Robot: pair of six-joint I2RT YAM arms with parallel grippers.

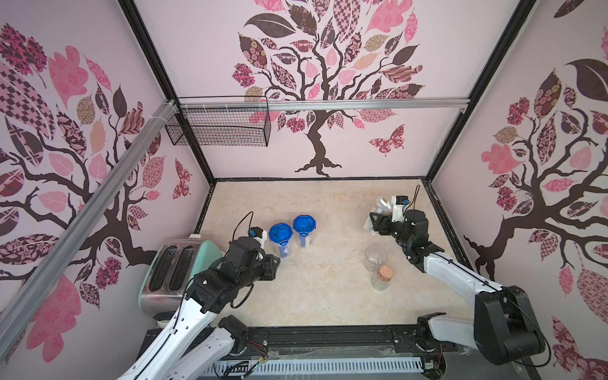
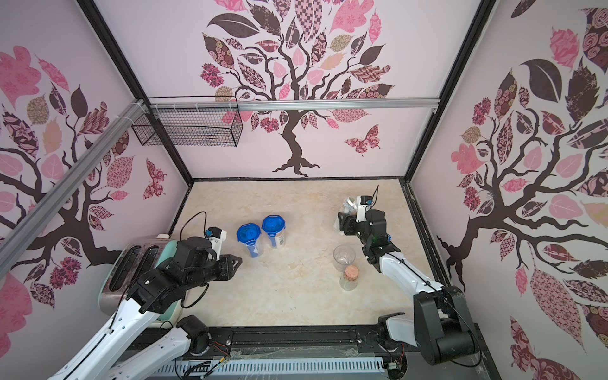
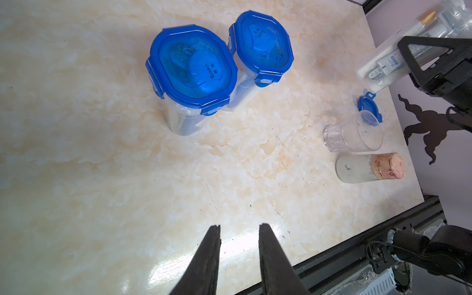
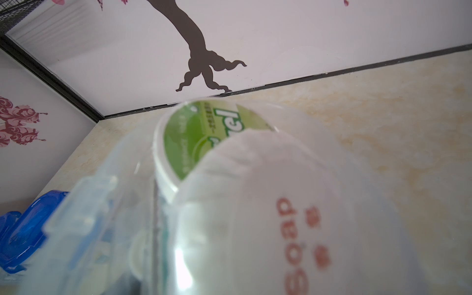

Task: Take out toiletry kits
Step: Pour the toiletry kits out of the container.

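Observation:
My right gripper point(image 1: 376, 223) is shut on a lidless clear jar point(image 1: 382, 206), tilted on its side above the table's far right. Inside it lies a toiletry kit: a toothpaste tube point(image 3: 390, 61) and a tan-capped bottle point(image 3: 426, 15) show in the left wrist view. The right wrist view shows a green-labelled round tub point(image 4: 204, 132) and a white soap packet point(image 4: 281, 204); the jar hides the jaws there. Two more jars point(image 1: 280, 233) point(image 1: 304, 224) stand upright with blue clip lids shut. My left gripper point(image 3: 240, 227) hovers open and empty beside them.
A loose blue lid point(image 3: 369, 107) lies on the table by an empty glass tumbler point(image 1: 375, 256) and a cork-stoppered bottle point(image 1: 381, 274). A toaster point(image 1: 171, 266) stands at the front left. A wire basket point(image 1: 220, 126) hangs on the back rail.

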